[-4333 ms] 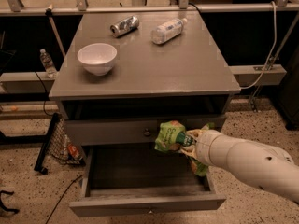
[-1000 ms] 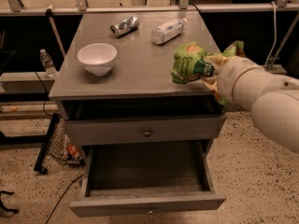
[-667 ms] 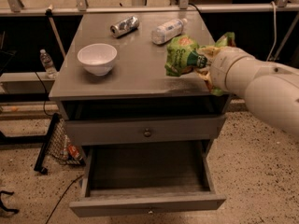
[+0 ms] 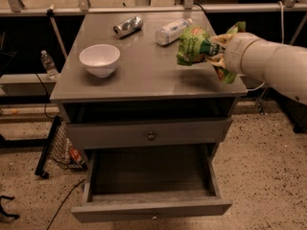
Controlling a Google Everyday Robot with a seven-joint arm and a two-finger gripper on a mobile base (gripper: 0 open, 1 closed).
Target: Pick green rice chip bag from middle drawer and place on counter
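Observation:
The green rice chip bag (image 4: 194, 45) hangs in the air over the right part of the counter (image 4: 144, 73), a little above its surface. My gripper (image 4: 214, 49) reaches in from the right on a white arm and is shut on the bag's right side. The middle drawer (image 4: 151, 178) is pulled open below, its bare grey inside showing nothing in it. The drawer above (image 4: 151, 135) with the round knob is closed.
On the counter stand a white bowl (image 4: 100, 60) at the left, a lying can (image 4: 128, 26) and a lying clear plastic bottle (image 4: 172, 31) at the back. A small bottle (image 4: 48, 63) stands on a shelf left of the cabinet.
The gripper has lifted the bag out of the drawer, up over the counter's right edge, and has moved it farther back over the counter.

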